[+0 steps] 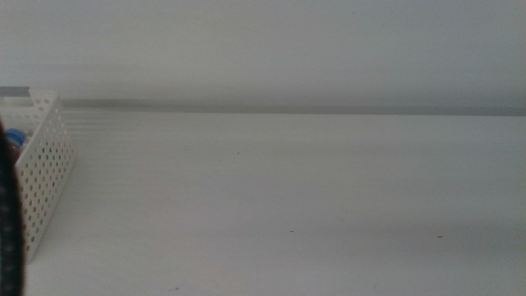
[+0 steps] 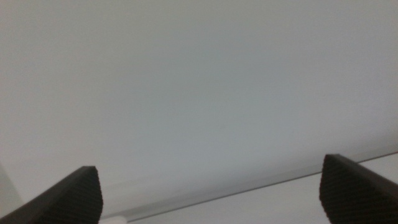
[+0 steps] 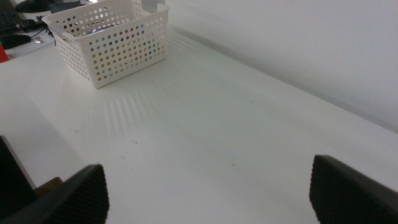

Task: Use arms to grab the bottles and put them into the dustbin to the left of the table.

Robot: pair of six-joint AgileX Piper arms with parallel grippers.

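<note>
Your broad, plain white worktop (image 1: 288, 205) lies bare across most of the middle view. The white plastic basket with walls pierced by rows of small round holes (image 1: 41, 177) stands at the worktop's far left corner, and it is cut off by the left edge of that view. A small blue patch (image 1: 15, 136) shows just above its near wall; you cannot tell from here what it belongs to. In the right wrist view the same basket (image 3: 115, 53) sits well apart from the right hand (image 3: 208, 193), with coloured shapes showing faintly through the holes. That hand's two dark jaws stand wide apart with nothing between them, above bare worktop (image 3: 205, 124). Your left hand (image 2: 211, 193) is also spread wide and holds nothing; its jaws frame a plain pale wall (image 2: 199, 81), with a strip of the worktop's edge (image 2: 323, 199) showing between them.
</note>
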